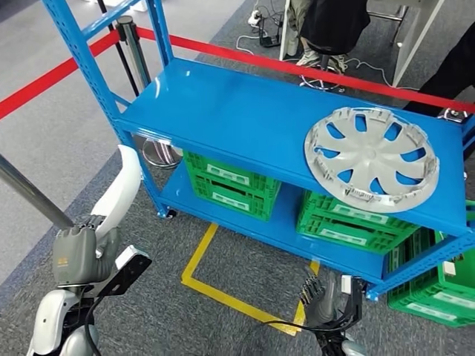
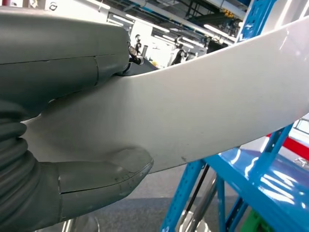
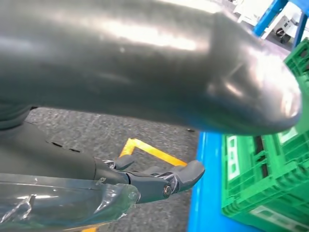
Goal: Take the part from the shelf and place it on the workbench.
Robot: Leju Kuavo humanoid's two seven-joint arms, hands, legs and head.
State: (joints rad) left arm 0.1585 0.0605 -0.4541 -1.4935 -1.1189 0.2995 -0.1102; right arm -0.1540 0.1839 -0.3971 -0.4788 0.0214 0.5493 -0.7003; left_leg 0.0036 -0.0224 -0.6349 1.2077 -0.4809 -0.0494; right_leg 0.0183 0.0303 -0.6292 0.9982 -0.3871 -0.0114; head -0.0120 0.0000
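Progress first: your left hand (image 1: 84,256) already grips a white curved part (image 1: 120,189), which rises from the hand toward the near-left post of the blue shelf (image 1: 224,111). In the left wrist view the thumb (image 2: 105,176) presses one face of that white part (image 2: 204,96) and the hand's cover lies against the other, so I judge the grasp firm. The taking looks done, or nearly so; you cannot confirm from these pictures that this is the piece the task means, since no label shows. The workbench is nowhere visible, so the carry and the placing are all left to do.

Your right hand (image 1: 318,293) hangs low, just before the shelf's near edge, over grey carpet and the yellow floor marking (image 1: 224,293). The right wrist view shows its dark fingers (image 3: 160,181) stretched out with nothing between them, so it is released and free.

Farther on, green crates (image 1: 232,182) stand on the shelf's lower deck, one toward its left end, another (image 1: 352,222) toward the right, and more (image 1: 442,289) stand on the floor by the shelf's right end; you cannot tell what is in any of them. On the top deck, near its right end, a grey wheel cover (image 1: 372,157) lies flat, untouched. Beyond the shelf's far edge runs a red barrier tape (image 1: 336,74).
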